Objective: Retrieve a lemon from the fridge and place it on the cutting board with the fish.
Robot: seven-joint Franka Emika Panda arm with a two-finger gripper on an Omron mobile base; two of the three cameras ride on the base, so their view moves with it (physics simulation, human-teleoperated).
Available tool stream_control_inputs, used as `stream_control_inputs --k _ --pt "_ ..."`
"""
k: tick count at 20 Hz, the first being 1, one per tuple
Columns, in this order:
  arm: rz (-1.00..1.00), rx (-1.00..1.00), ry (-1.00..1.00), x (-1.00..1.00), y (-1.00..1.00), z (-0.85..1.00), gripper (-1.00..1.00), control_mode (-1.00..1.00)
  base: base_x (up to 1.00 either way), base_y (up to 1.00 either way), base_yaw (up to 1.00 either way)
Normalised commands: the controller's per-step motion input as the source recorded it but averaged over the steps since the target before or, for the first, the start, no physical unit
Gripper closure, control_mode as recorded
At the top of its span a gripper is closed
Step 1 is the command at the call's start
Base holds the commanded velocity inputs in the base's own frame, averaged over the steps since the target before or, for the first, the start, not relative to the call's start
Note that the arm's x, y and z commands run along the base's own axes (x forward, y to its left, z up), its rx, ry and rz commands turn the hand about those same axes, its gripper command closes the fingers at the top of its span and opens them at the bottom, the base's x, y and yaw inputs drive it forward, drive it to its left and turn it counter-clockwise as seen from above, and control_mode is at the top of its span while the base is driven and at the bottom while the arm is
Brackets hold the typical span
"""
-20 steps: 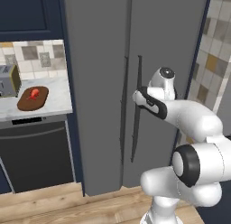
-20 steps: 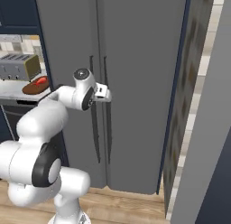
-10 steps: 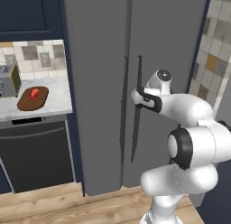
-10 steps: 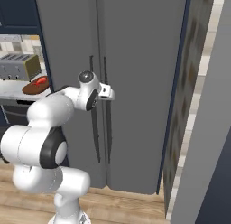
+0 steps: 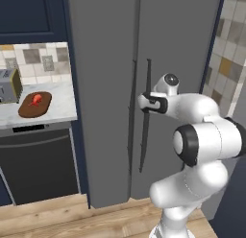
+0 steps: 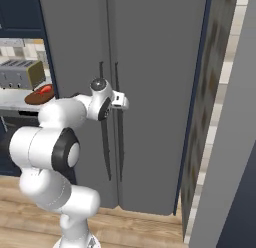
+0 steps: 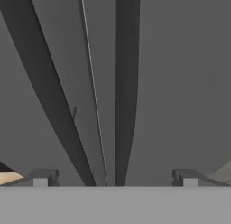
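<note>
While wide open, tool (image 7: 115, 178) at fridge (image 7: 180, 83) handles (image 7: 126, 83).

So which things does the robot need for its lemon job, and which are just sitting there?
Needed: fridge, shut; open gripper at its handles; cutting board; fish.
Just there: toaster; navy cabinets; tiled wall.

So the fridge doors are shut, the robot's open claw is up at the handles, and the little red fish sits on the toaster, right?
Not quite: the fish lies on the cutting board beside the toaster, as the left base view shows. The fridge is shut, and the open gripper faces its handles.
</note>
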Motion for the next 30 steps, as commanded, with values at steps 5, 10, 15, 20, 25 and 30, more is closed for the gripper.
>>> stream_control_inputs --k 5,10,15,20,25,30 --pt "0.00 -0.01 0.00 0.34 -0.08 -0.13 -1.00 -1.00 0.00 0.00 0.00" --pt "0.00 0.00 0.01 0.30 -0.05 -0.15 -1.00 -1.00 0.00 0.00 0.00" --pt "0.00 0.00 0.00 0.35 0.00 -0.05 -1.00 -1.00 0.00 0.00 0.00" --pt "0.00 0.00 0.00 0.32 -0.07 -0.04 -1.00 -1.00 0.00 0.00 0.00" --pt "0.00 0.00 0.00 0.27 -0.12 -0.01 -1.00 -1.00 0.00 0.00 0.00" --pt "0.00 0.00 0.00 0.19 -0.02 -0.11 -1.00 -1.00 0.00 0.00 0.00"
